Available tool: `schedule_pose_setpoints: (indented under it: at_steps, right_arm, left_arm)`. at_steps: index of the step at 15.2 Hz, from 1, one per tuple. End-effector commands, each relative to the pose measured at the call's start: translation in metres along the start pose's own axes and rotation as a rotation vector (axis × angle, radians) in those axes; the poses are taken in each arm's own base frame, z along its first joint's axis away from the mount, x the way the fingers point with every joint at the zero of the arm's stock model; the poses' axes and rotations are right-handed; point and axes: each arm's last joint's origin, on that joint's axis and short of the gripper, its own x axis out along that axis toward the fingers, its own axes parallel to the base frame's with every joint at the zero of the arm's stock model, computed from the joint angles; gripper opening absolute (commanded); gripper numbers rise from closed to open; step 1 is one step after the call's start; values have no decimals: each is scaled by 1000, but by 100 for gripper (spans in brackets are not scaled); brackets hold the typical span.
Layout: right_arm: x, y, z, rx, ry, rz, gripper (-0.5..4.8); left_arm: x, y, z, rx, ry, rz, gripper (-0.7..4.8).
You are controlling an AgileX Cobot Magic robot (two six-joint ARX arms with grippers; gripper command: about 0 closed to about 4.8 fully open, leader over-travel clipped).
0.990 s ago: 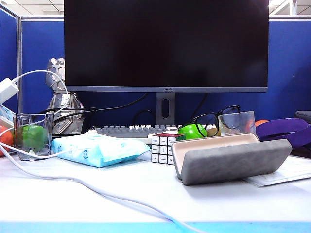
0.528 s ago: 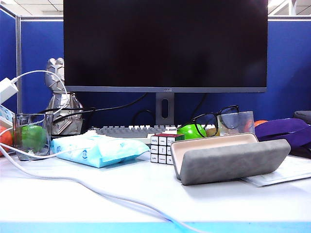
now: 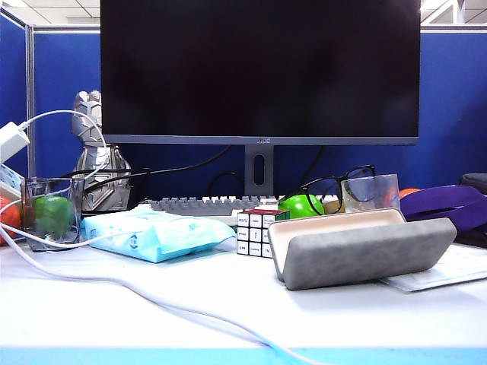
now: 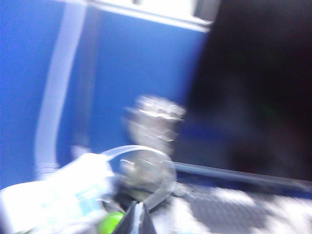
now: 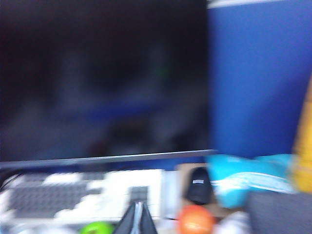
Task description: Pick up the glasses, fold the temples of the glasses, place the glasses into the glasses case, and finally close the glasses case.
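Low frontal exterior; wrists monitor-facing (image 3: 259,68)

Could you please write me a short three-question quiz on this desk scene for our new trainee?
1. True or false: the glasses case lies open.
2. Where are the glasses: A in the case, B behind the case, C on the tissue pack?
3. How do the jaws of the left gripper and right gripper stand?

Key: 1 true; 2 B; 3 both shut, holding nothing.
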Motion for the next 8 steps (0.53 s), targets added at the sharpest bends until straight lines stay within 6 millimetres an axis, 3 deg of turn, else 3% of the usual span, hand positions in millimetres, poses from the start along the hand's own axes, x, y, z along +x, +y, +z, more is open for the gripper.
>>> schedule_pose_setpoints:
  at_steps: [1, 3, 5, 6, 8]
  right_arm:
    - [40, 6, 21, -1, 120, 104, -1]
    - [66, 10, 26, -19, 167, 189, -1]
    - [88, 11, 23, -1, 271, 239, -1]
    - [104, 11, 12, 12, 342, 255, -1]
    - [114, 9, 4, 17, 379, 246, -1]
  left_arm:
    - [27, -13, 33, -5, 59, -259, -6]
    - [45, -20, 43, -16, 125, -410, -6]
    - [57, -36, 40, -27, 171, -542, -6]
    - [65, -52, 27, -32, 256, -621, -6]
    - [66, -68, 9, -5, 378, -667, -6]
